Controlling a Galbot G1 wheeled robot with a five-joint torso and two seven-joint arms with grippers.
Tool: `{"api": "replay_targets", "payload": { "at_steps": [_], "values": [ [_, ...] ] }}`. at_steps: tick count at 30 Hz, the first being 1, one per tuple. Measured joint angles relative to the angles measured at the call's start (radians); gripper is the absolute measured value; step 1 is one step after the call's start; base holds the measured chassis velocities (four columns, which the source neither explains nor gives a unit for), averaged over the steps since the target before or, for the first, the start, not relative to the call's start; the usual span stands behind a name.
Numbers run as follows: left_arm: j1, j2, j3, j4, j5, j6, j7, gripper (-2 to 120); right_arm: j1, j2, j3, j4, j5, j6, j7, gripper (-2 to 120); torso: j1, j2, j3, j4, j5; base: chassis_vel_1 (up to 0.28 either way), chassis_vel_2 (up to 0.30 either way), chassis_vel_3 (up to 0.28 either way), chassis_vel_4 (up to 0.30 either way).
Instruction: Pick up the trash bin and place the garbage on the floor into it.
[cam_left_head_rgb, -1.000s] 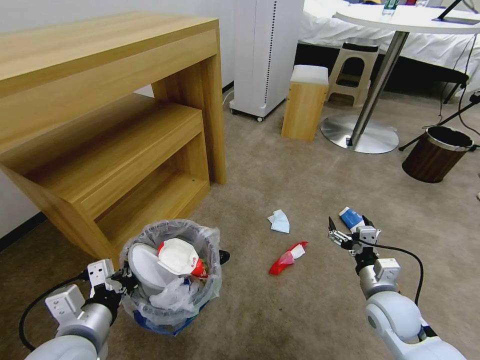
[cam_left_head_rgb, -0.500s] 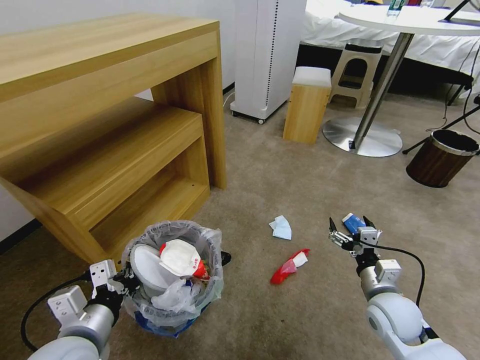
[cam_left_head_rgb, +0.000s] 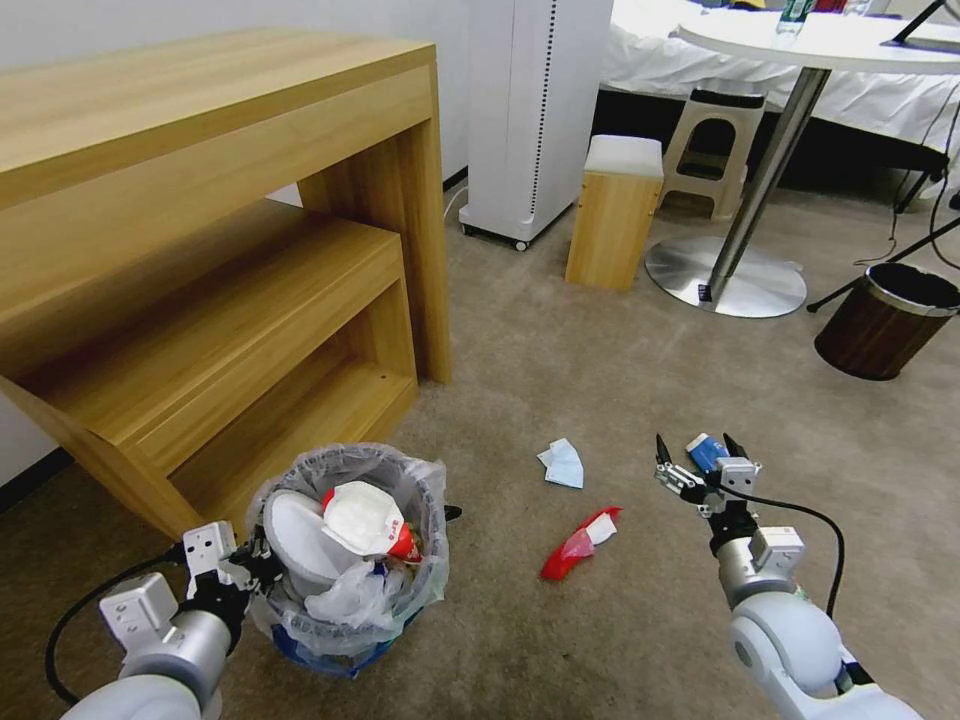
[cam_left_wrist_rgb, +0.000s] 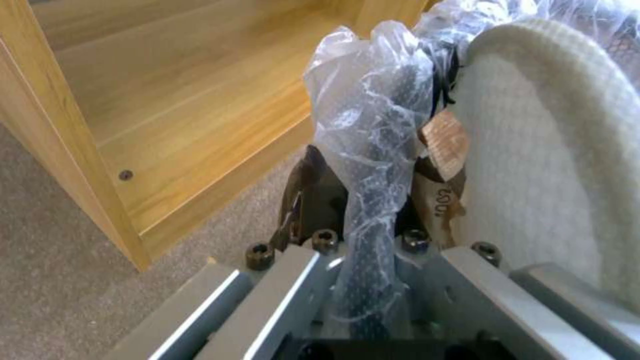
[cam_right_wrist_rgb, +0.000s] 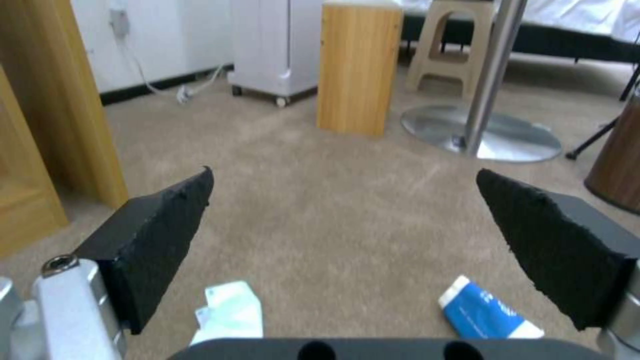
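Wooden shelf unit (cam_left_head_rgb: 210, 250) fills far left. Trash bin (cam_left_head_rgb: 350, 560) sits on carpet near left, just in front of shelf, stuffed with white slipper (cam_left_head_rgb: 362, 517) and bags. My left claw (cam_left_head_rgb: 240, 570) is clamped on its bag-covered rim (cam_left_wrist_rgb: 373, 200). My right claw (cam_left_head_rgb: 700, 470) hangs wide open, holding nothing, above floor near right. Blue-white cup (cam_right_wrist_rgb: 487, 312) lies just beyond it; red wrapper (cam_left_head_rgb: 578, 530) and light-blue mask (cam_left_head_rgb: 562, 464) lie between claws.

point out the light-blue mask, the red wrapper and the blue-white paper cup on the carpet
light-blue mask (cam_left_head_rgb: 562, 464), head view, middle of the folded cloth
red wrapper (cam_left_head_rgb: 578, 530), head view, middle of the crumpled red strip
blue-white paper cup (cam_right_wrist_rgb: 485, 315), right wrist view, blue side of the flattened cup
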Motion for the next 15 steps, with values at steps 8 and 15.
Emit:
{"api": "replay_targets", "payload": {
  "at_steps": [8,15],
  "values": [
    [-0.006,-0.006,0.007,0.013,0.007,-0.008,0.005,1,-0.013,-0.018,0.017,0.017,0.049,-0.114,0.017,100,0.000,0.000,0.000,0.0000,0.0000,0.000,0.000,0.000,0.000],
    [-0.012,-0.006,0.009,0.020,0.008,-0.013,0.007,1,-0.011,-0.026,-0.015,0.037,0.113,-0.241,0.059,100,0.000,0.000,0.000,-0.0001,-0.0001,0.000,0.000,0.000,0.000]
  ]
}}
